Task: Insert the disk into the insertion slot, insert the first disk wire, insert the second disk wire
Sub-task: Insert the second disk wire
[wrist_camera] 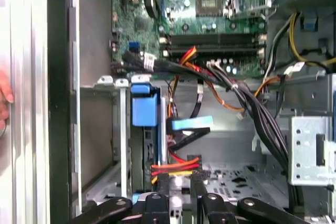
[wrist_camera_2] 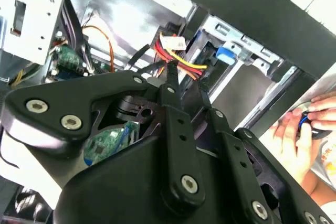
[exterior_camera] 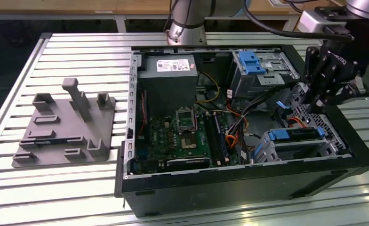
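The disk (exterior_camera: 297,136), silver in a blue caddy, lies inside the insertion slot (exterior_camera: 327,147), the perforated cage in the case's front corner on the exterior view's right. In the first wrist view the caddy's blue end (wrist_camera: 144,109) sits in the slot's metal frame (wrist_camera: 102,129). My gripper (exterior_camera: 316,101) hangs just above that corner. In both wrist views its black fingers are part open above the end of a red, orange and yellow disk wire (wrist_camera: 176,167) (wrist_camera_2: 181,59), the gripper (wrist_camera: 178,177) (wrist_camera_2: 186,80) holding nothing. A second wire with a blue flat plug (wrist_camera: 191,124) hangs loose nearby.
The open case holds a green motherboard (exterior_camera: 184,136), a power supply (exterior_camera: 172,70) and a taller cage with a blue latch (exterior_camera: 253,61). A thick black cable bundle (wrist_camera: 247,103) crosses beside the slot. A grey fixture (exterior_camera: 65,127) lies on the slatted table. A person's hand (wrist_camera_2: 302,129) rests outside the case.
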